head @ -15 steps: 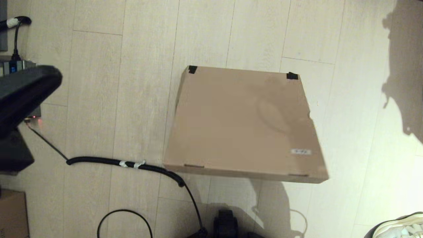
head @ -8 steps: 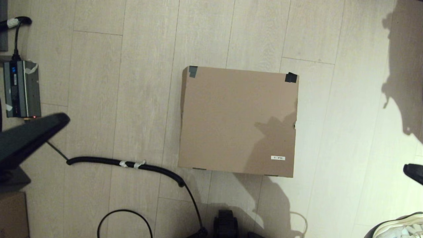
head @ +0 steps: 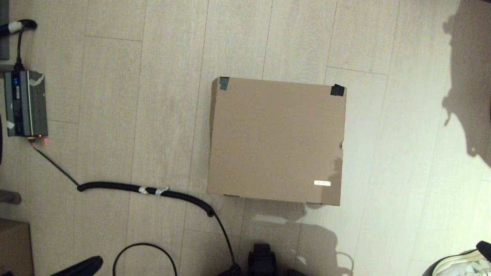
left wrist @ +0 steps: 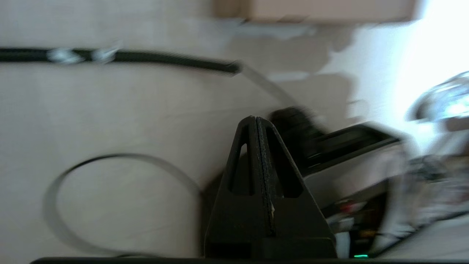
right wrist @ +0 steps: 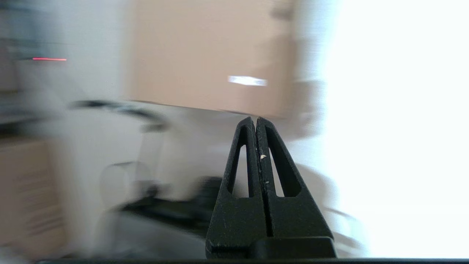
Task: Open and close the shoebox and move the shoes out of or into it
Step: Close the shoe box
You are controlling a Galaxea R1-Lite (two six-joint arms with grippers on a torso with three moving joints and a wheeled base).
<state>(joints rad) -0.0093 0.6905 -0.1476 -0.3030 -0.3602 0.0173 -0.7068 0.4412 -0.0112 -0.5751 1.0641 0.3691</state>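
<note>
A: Near edge first. What's there?

B: One sneaker of the shoes (head: 462,264) peeking in at the floor's (head: 115,115) near right corner, outside the box. Can't see a second one. Left arm tip at the near left edge, right arm barely in at the near right corner.

A: Pincers?

B: Left pincer (left wrist: 256,123) clenched, nothing in it, over the floor near a looped thin cable (head: 145,257). Right pincer (right wrist: 255,123) also clenched and empty, facing the box's near side, well apart from it.

A: The shoebox?

B: One shoebox (head: 276,140), mid-floor, lid flat down. One white sticker (head: 322,183) near its near right corner, two black tape patches (head: 337,90) on the far corners.

A: Progress?

B: My read: box is closed with at least one shoe out. Could be the out-and-close run is done, or the shoes are yet to go in. Can't tell what's inside.

A: Other stuff?

B: One corrugated black hose (head: 145,189) left of the box, one grey power brick (head: 25,103) at the far left edge, one smaller carton (head: 13,247) at the near left corner.
</note>
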